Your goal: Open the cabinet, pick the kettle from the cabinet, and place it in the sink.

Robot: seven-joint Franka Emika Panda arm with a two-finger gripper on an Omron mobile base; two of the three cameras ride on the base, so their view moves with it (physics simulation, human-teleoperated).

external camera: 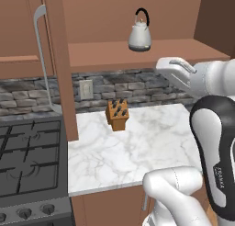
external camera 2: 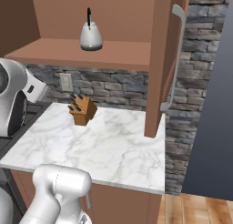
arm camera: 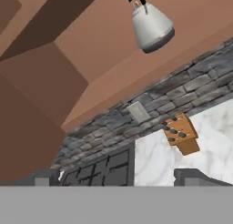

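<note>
We see cone-shaped metal kettle (external camera: 139,36) upright on wooden cabinet (external camera: 151,55) shelf, doors swung open. Knife block (external camera: 117,114) on veined marble counter (external camera: 137,147); stone backsplash. Gripper (arm camera: 123,178) fingertips apart, holding nothing.

Our arm rises bent at the elbow, forearm reaching forward and up — the wrist is rolled, so our hand camera sits tilted. Our gripper (arm camera: 120,177) holds nothing, jaws spread wide apart.
</note>
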